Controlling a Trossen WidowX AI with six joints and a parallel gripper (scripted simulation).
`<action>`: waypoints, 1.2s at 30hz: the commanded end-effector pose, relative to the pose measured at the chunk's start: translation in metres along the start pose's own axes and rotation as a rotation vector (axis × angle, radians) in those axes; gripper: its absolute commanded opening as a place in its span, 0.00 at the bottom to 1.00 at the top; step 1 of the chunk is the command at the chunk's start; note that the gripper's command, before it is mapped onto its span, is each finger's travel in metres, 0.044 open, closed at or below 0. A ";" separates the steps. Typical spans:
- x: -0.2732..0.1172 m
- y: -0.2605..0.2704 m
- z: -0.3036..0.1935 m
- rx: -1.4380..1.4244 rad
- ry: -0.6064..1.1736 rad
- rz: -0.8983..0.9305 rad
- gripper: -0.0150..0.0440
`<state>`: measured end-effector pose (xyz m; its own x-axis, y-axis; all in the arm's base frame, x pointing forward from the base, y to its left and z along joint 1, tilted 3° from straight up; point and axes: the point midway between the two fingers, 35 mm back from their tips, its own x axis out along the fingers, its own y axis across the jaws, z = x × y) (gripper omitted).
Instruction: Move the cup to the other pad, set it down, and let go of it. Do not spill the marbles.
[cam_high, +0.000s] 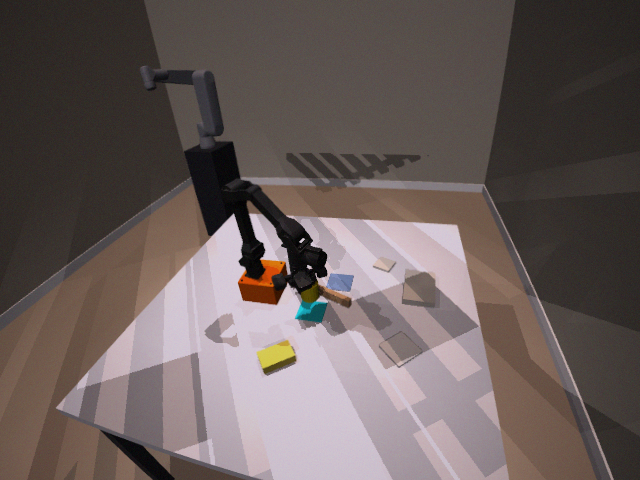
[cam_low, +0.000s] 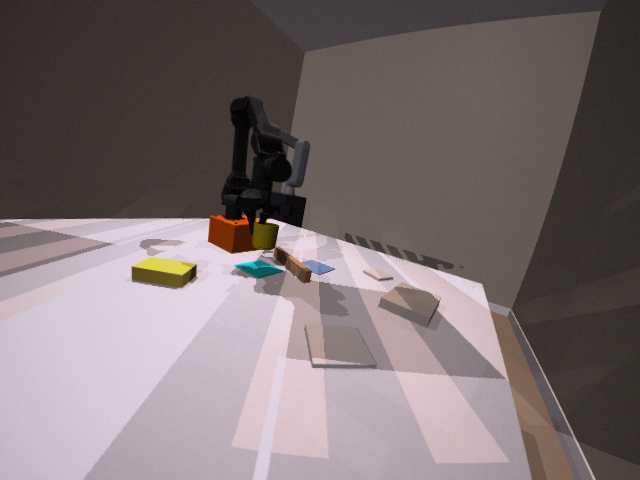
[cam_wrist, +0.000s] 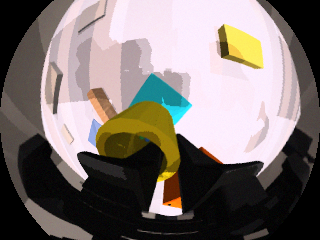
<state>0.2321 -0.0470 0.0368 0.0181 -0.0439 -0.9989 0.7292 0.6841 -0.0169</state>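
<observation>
Your gripper (cam_wrist: 155, 172) is squeezed tight on the yellow cup (cam_wrist: 140, 139), with one dark finger on each side of its wall, close under the rim. The cup hangs in the air, just above the near edge of the teal pad (cam_high: 311, 311) and not touching it. It looks hard and smooth, so I think it will keep its shape but could slide in the fingers if you jerk it. It seems light, but the marbles inside can roll, so keep it standing straight and hold it by the sides as you do now. The brown stick (cam_high: 336, 296) lies just beside the teal pad, between it and the blue pad (cam_high: 340, 282), so mind it on your way. The orange box (cam_high: 262, 281) under the arm sits close behind the teal pad, and the yellow block (cam_high: 276, 356) lies well away in front of it. You cannot see the marbles in any view. The cup's bottom is hidden by the fingers in the wrist view, and the arm covers its rim from the top. It is hard to tell how high the cup floats.
</observation>
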 end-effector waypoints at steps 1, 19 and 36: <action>0.003 -0.001 0.001 -0.003 -0.007 -0.002 0.25; 0.031 -0.002 0.003 -0.003 -0.007 -0.002 0.25; 0.055 -0.004 0.003 -0.003 -0.006 -0.002 0.25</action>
<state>0.2339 -0.0529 -0.0121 0.0289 -0.0467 -0.9985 0.7291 0.6843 -0.0109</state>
